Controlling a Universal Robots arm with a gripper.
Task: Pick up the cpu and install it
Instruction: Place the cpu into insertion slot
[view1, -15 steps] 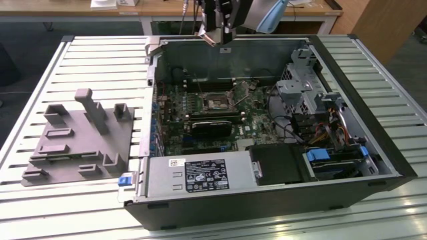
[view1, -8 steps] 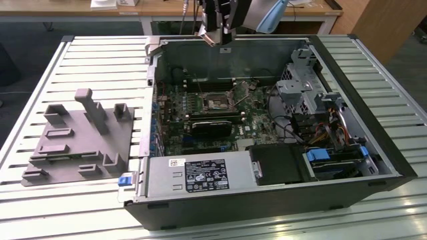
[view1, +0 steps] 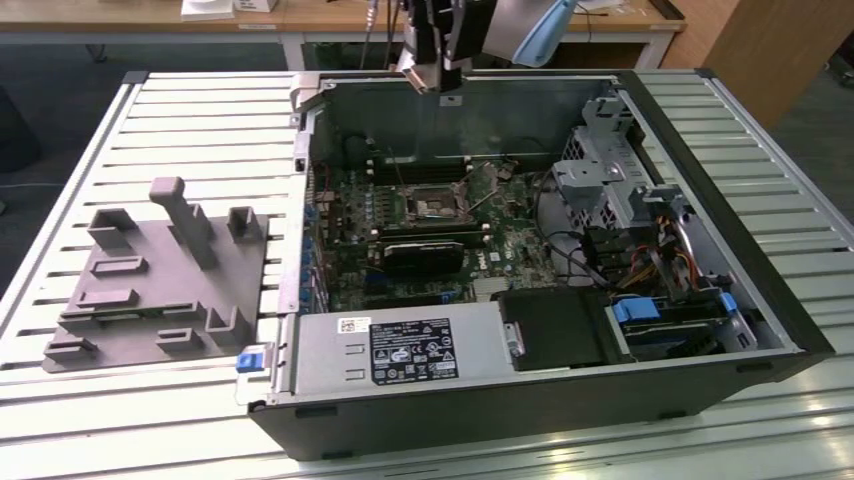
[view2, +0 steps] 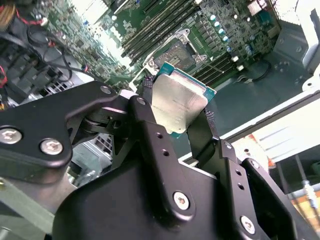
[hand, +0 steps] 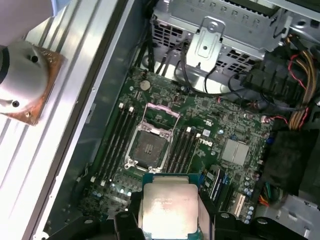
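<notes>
Silver-grey and shiny on top, the small flat square cpu (hand: 167, 210) sits clenched by its edges between the black fingers (view2: 152, 130) of the tool (view2: 176, 107); in the exterior view the tool (view1: 438, 75) hangs above the open black computer case (view1: 534, 410), toward twelve o'clock from the silver-framed motherboard socket (view1: 434, 207); the case rests on the pale slatted metal desk (view1: 747, 440).

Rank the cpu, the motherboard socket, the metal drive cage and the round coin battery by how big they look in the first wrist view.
1. metal drive cage
2. cpu and motherboard socket: they look alike, and the cpu is nearer the camera, so unranked
3. round coin battery
</notes>
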